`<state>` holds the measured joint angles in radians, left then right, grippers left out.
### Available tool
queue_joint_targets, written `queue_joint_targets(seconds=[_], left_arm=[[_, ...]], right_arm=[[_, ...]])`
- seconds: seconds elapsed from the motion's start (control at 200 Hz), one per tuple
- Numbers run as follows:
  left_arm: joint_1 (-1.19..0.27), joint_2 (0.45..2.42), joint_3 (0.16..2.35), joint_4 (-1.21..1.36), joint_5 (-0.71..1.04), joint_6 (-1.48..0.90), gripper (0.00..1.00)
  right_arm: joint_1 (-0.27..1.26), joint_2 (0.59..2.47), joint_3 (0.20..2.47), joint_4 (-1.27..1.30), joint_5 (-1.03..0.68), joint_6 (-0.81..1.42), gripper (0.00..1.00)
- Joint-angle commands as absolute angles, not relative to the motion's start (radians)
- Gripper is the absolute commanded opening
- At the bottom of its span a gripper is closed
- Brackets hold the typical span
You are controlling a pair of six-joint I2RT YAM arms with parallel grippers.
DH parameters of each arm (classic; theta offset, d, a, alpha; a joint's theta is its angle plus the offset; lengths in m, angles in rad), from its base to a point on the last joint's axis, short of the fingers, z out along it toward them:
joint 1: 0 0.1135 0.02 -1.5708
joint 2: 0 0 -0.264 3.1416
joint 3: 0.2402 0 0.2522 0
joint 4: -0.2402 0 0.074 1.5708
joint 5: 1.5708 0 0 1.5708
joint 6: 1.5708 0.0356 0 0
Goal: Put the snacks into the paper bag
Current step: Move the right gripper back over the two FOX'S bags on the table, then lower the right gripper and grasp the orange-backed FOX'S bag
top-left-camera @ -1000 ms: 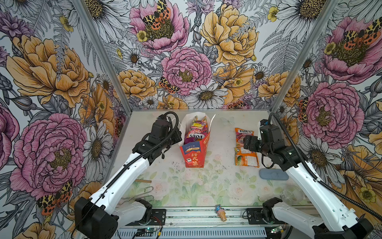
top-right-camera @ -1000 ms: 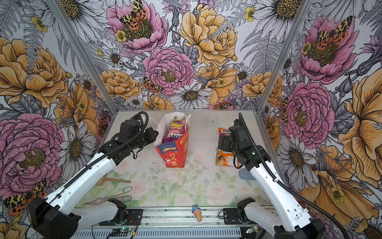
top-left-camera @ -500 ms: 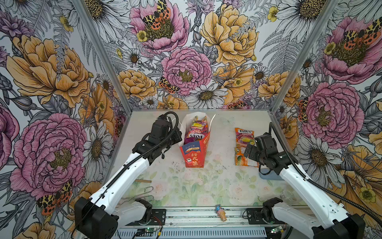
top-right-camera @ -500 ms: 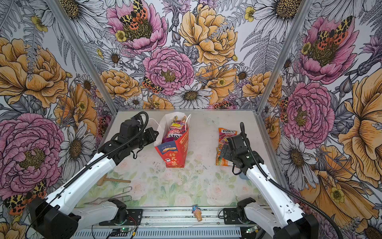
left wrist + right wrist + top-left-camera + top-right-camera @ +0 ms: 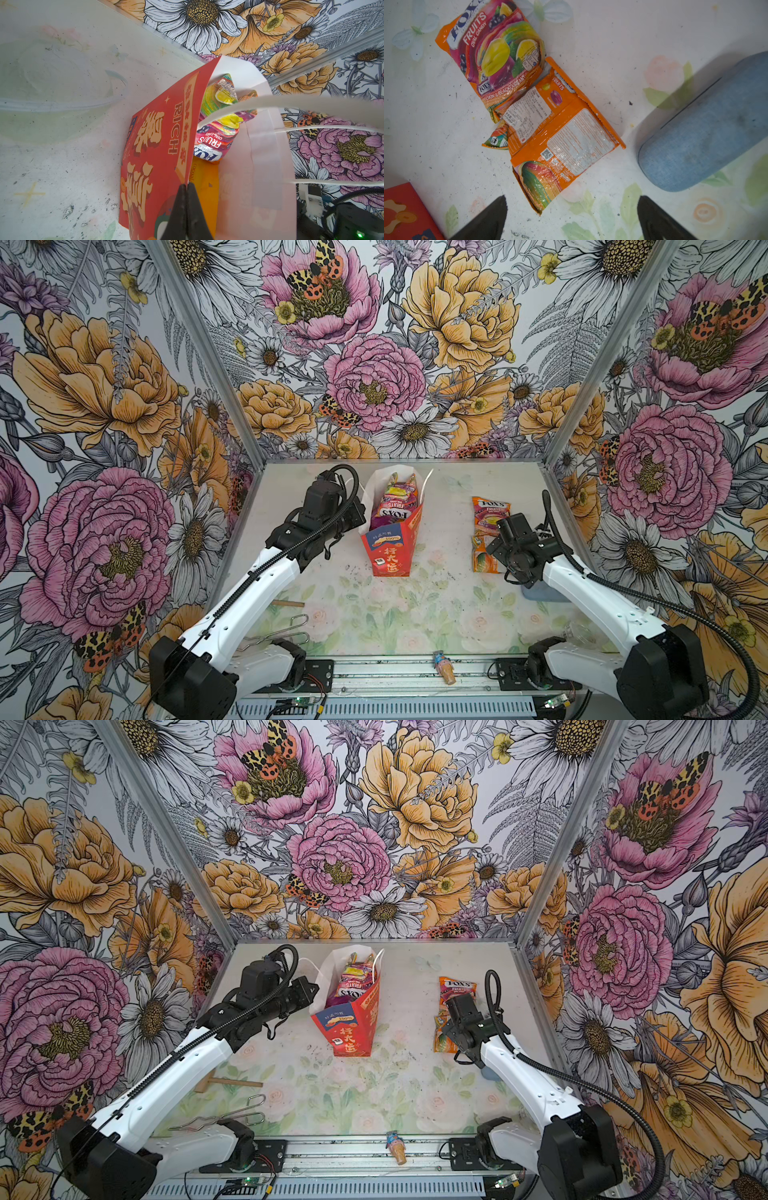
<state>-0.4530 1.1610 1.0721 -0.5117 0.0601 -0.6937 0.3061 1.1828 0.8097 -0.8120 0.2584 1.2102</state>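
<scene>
snacks: fox's packet [image 5: 496, 56] and orange packet [image 5: 562, 135] lie on desk [image 5: 591, 41], others in paper bag [image 5: 390, 547]. left pincer [image 5: 186, 187] pinches bag rim; right pincer [image 5: 572, 198] spread above. possibly overlapped: grab may slip or drag both.

A robot test booth, most likely in a lab rather than a home. Walls [image 5: 374, 364] papered with big printed flowers meet at bare aluminium posts [image 5: 208, 377] and box in a small table [image 5: 449, 489]. The left arm [image 5: 249, 597] and right arm [image 5: 602, 601] are bolted to a metal rail [image 5: 395, 674] at the front, with a bare circuit board [image 5: 299, 700] and loose wiring beneath.
</scene>
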Motion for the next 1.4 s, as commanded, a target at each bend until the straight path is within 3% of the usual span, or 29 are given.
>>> queue_joint_targets(seconds=[0.0, 0.275, 0.465, 1.391], left_arm=[[-0.455, 1.139, 1.06, -0.523, 0.062, -0.699, 0.0], [-0.452, 1.142, 1.06, -0.523, 0.059, -0.699, 0.0], [-0.456, 1.146, 1.061, -0.523, 0.056, -0.699, 0.0], [-0.452, 1.146, 1.061, -0.525, 0.055, -0.699, 0.0]], right_arm=[[0.299, 1.191, 0.785, -0.736, 0.223, 1.358, 1.0], [0.299, 1.115, 0.639, -0.546, 0.204, 1.623, 1.0], [0.29, 1.087, 0.635, -0.52, 0.241, 1.639, 1.0], [0.218, 1.292, 0.561, -0.357, 0.123, 1.806, 1.0]])
